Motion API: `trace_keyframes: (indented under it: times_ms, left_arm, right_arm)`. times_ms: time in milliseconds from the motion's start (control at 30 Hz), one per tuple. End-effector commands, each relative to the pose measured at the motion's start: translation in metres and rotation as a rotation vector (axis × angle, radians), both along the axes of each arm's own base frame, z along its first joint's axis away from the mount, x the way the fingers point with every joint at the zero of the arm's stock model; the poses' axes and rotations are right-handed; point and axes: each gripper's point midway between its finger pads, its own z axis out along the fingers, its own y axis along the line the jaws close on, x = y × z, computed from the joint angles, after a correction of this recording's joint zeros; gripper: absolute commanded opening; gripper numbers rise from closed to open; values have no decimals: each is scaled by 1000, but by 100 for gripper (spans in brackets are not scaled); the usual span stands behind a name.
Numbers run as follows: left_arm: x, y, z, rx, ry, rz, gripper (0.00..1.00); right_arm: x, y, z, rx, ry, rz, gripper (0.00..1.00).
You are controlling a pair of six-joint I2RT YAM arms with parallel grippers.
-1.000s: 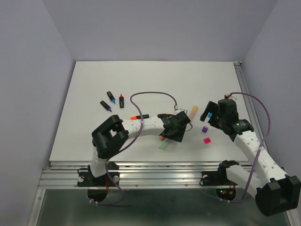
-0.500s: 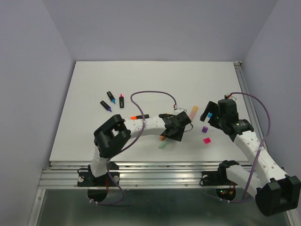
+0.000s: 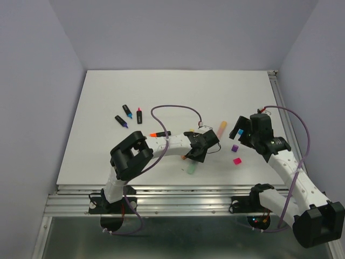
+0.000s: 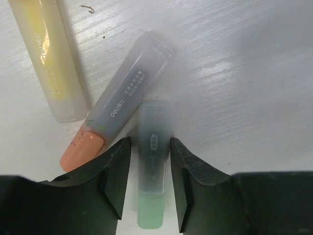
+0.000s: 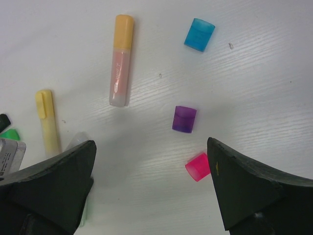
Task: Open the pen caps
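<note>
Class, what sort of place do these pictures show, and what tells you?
Likely a robotics lab test cell: arms bolted to a metal rail, a white table boxed in by grey walls, pens and loose caps laid out.

Left arm (image 3: 168, 146) and right arm (image 3: 295, 174): white tubular links, black blocky joints, a purple cable (image 3: 173, 107) looping alongside each; the jaws are black.

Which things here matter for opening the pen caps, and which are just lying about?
Job: green pen, straddled by the left gripper; peach-capped pen; yellow pen; orange-capped pen.
Lying about: cyan cap, purple cap, pink cap, already off; uncapped black pens.
</note>
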Motion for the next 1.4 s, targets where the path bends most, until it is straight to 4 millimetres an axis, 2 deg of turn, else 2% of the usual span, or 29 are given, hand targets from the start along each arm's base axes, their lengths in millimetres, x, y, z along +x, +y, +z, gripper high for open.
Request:
trace_keyframes:
  times_ms: [0,67,167,267,333,367,533,567,633,667,733,767,833,867,933,967,1000,1033,1067,1100,1200,1233,1267,1300,1333,1367]
  left_arm:
    - [-5,4,-4,50,-9,2,48]
    - [-8,6,-5,61,-10,2,47]
    - [-12,7,-4,58,-3,6,35]
    - [-10,4,5,31,-10,31,12]
    - [-8,0,15,4,-22,44,3]
    - [-5,-4,26,-25,-37,49,0]
    - [6,-18,78,-167,-117,87,0]
    - [9,-20,95,-215,-139,106,0]
    - [17,-18,114,-259,-192,150,0]
    - [24,-16,130,-296,-228,186,0]
    - [31,-10,144,-328,-261,234,0]
    - [36,-3,158,-354,-292,268,0]
    - [46,7,169,-394,-310,332,0]
    - [51,13,186,-441,-330,365,0]
    - [60,25,201,-504,-345,449,0]
    - [62,30,204,-524,-350,475,0]
    - [64,34,220,-580,-369,505,0]
    - [65,40,229,-626,-372,554,0]
    - [68,43,235,-647,-391,577,0]
    - [68,45,239,-660,-398,595,0]
    - [71,53,246,-692,-413,673,0]
    - [72,55,247,-698,-415,697,0]
    - [73,55,247,-707,-413,711,0]
    - [74,54,247,-708,-411,720,0]
    - [74,52,248,-713,-407,717,0]
    - [75,49,248,-714,-407,709,0]
  right_arm:
    - [0,-5,4,-2,-26,-20,100]
    - [0,-5,5,-3,-29,-21,100]
    - [-1,-4,4,-1,-27,-17,100]
    - [-2,-4,6,-3,-32,-9,100]
    - [-2,-3,9,-2,-41,8,100]
    - [-2,0,11,0,-48,28,100]
    - [-2,12,26,37,-115,103,100]
    - [-2,14,33,44,-153,127,100]
    - [-3,25,43,74,-197,187,100]
    - [-6,38,53,119,-247,266,100]
    - [-9,51,65,155,-299,342,100]
    - [-11,57,74,173,-345,378,100]
    - [-20,74,83,221,-379,487,100]
    - [-21,79,89,230,-408,529,100]
    - [-32,96,91,289,-418,635,100]
    - [-31,101,100,315,-452,660,100]
    - [-32,107,103,346,-466,688,100]
    - [-37,122,110,418,-482,777,100]
    - [-40,132,110,467,-457,830,100]
    - [-41,136,117,477,-478,842,100]
    - [-30,146,122,452,-491,841,100]
    - [-27,151,118,455,-472,849,100]
    - [-30,162,123,466,-480,882,100]
    - [-29,167,120,469,-461,880,100]
    - [-24,173,126,468,-487,883,100]
    - [-20,179,120,478,-461,879,100]
